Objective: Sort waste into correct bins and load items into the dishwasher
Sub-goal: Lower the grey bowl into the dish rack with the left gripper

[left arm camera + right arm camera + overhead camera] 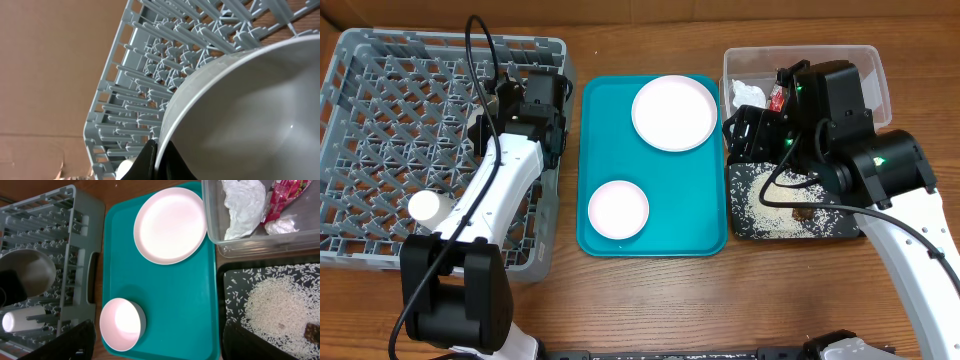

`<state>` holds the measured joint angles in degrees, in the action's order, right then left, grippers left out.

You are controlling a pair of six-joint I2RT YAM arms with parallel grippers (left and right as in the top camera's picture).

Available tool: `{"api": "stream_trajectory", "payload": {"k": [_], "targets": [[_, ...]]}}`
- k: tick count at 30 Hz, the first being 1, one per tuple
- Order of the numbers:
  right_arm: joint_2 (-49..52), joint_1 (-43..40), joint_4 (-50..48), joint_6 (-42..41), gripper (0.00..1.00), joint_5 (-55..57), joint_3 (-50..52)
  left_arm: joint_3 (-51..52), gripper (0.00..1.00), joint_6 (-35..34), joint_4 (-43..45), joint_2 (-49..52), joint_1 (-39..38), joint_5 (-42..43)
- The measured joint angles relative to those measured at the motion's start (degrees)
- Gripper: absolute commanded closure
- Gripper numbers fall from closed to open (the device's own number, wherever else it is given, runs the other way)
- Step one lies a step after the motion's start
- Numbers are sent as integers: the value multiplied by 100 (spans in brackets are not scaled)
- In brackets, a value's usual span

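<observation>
My left gripper (159,161) is shut on the rim of the pale grey-green bowl (250,110) and holds it tilted over the grey dish rack (150,65). In the overhead view it (527,108) is at the rack's (380,110) right side. A white cup (425,206) lies in the rack. My right gripper (160,347) is open and empty by the teal tray's (175,295) right edge. The pink plate (170,225) and small pink bowl (120,325) sit on that tray. The clear tub (250,245) holds white tissue (242,205) and the red wrapper (282,195). Chopsticks are out of view.
The black tray (225,280) in front of the tub holds loose rice (272,300) and a brown scrap (312,330). The teal tray (600,150) lies between the rack and the two bins. The right arm (860,150) hangs over the black tray (745,225).
</observation>
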<state>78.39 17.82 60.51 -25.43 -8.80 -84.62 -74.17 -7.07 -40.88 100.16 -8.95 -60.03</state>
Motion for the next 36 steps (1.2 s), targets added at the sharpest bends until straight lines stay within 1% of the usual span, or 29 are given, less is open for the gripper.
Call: {"api": "stream_trajectory", "payload": {"k": [2, 3, 8, 11, 17, 24, 27, 31, 33, 34, 35, 36], "targets": [[0, 0, 0, -4, 17, 0, 0, 4, 95, 52, 2, 0, -4, -155], [0, -2, 2, 0, 17, 0, 0, 7, 96, 94, 0, 0, -4, -308], [0, 0, 4, -2, 17, 0, 0, 66, 96, 280, 4, 0, -4, -1086], [0, 0, -11, -2, 17, -2, 0, 66, 96, 306, 22, 0, -4, -1117], [0, -2, -48, 0, 17, 0, 0, 66, 96, 306, 24, 55, -4, -914], [0, -2, -55, -2, 17, 0, 0, 39, 96, 297, 61, 345, -46, -1191], [0, -2, -52, -4, 17, -2, 0, 20, 94, 282, 46, 426, -221, -1294], [0, -2, -57, 0, 17, 0, 0, 22, 92, 284, -24, 496, -640, -1445], [0, 0, -52, 2, 17, 0, 0, 22, 90, 299, -48, 529, -815, -1467], [0, 0, -57, 0, 17, 2, 0, 31, 86, 302, -70, 546, -876, -1469], [0, 0, -55, -2, 17, 0, 0, 39, 81, 306, -105, 568, -922, -1480], [0, 0, -52, -2, 17, 0, 0, 44, 71, 321, -138, 581, -955, -1473]]}}
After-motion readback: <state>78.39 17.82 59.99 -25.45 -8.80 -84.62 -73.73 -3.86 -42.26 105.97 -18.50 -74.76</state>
